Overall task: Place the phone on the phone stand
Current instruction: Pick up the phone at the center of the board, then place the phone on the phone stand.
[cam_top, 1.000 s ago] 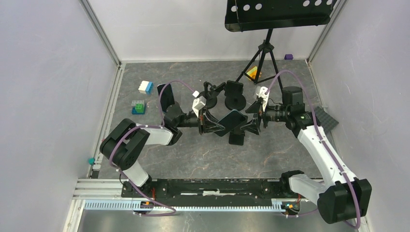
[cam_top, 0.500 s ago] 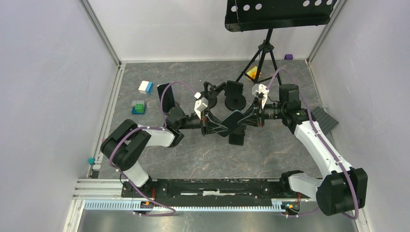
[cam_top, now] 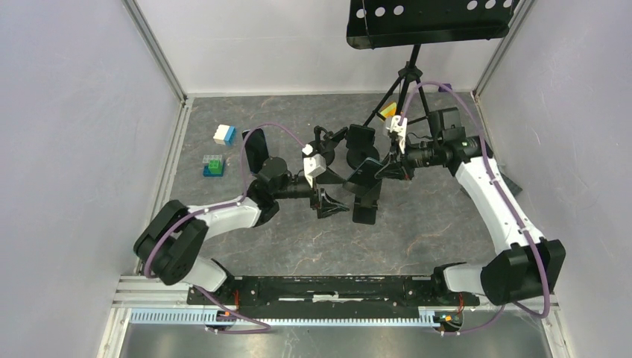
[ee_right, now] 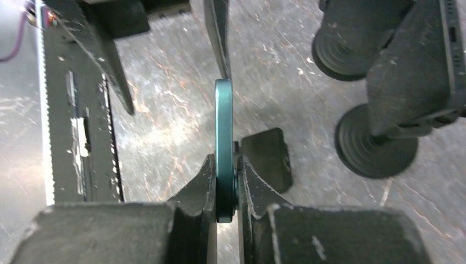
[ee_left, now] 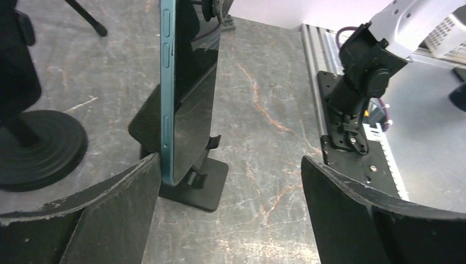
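**Phone pinched aslant above its stand**

The right claw [ee_right: 225,190] is closed narrow on the teal-rimmed phone [ee_right: 223,121], with one finger pressed to each face. It holds the phone aslant by its upper end, roughly mid-desk. The left claw [ee_left: 231,165] stands wide with nothing in it. One of its fingers [ee_left: 110,214] is just beside the phone's lower corner and the other is well apart.

The small black phone stand [ee_left: 199,186] sits directly under the phone's lower end. I cannot tell whether the phone rests in its lip or hangs just clear.

Room is tight behind, where two round-based holders [ee_right: 373,144] stand near the phone. Toward the arms, bare grey desk [cam_top: 313,246] runs to the front rail [cam_top: 328,287]. White walls close the left, right and back edges, and a tripod [cam_top: 402,83] stands at the back.

From overhead, the right claw hides the phone's upper end, but most of the phone shows. The left wrist view cuts off its top.
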Action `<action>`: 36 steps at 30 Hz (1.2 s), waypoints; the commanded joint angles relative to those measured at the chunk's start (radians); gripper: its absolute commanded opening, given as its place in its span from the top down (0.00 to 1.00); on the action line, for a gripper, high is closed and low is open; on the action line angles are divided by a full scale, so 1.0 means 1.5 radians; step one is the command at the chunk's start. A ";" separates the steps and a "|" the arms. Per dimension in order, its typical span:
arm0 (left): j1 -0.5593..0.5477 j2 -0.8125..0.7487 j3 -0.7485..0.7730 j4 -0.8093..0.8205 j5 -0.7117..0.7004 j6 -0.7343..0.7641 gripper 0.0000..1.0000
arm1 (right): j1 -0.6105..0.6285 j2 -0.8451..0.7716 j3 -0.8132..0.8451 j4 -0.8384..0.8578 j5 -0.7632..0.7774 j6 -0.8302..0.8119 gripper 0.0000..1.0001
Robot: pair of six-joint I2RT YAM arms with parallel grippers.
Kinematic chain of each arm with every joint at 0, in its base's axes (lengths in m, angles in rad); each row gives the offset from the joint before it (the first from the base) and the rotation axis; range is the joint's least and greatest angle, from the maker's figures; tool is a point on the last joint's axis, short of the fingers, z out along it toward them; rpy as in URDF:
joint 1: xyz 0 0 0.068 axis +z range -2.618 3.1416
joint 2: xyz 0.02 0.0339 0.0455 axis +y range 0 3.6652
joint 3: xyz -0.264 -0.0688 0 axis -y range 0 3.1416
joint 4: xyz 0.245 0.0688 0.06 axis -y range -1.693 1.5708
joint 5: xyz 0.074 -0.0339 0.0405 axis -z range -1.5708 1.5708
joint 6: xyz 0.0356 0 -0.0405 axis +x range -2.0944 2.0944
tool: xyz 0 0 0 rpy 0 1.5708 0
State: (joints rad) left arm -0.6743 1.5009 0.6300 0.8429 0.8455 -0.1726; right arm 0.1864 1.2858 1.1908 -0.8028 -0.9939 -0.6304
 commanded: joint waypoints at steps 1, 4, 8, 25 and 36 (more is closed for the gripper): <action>-0.003 -0.077 0.041 -0.199 -0.046 0.195 0.01 | -0.008 0.052 0.110 -0.151 0.091 -0.145 1.00; -0.003 -0.108 0.058 -0.290 -0.066 0.257 0.00 | -0.007 0.109 0.174 -0.228 0.112 -0.186 1.00; -0.003 -0.137 0.077 -0.388 -0.085 0.309 0.00 | -0.008 0.154 0.204 -0.274 0.131 -0.215 1.00; -0.003 -0.163 0.086 -0.448 -0.113 0.343 0.00 | 0.019 0.248 0.244 -0.302 0.132 -0.240 1.00; -0.003 -0.163 0.083 -0.452 -0.112 0.347 0.00 | 0.033 0.295 0.266 -0.302 0.149 -0.251 0.96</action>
State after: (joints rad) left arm -0.6746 1.2823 0.7208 0.1574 0.6815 0.3092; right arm 0.2287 1.7073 1.5417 -1.2842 -0.7773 -0.9707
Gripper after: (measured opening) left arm 0.993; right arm 0.147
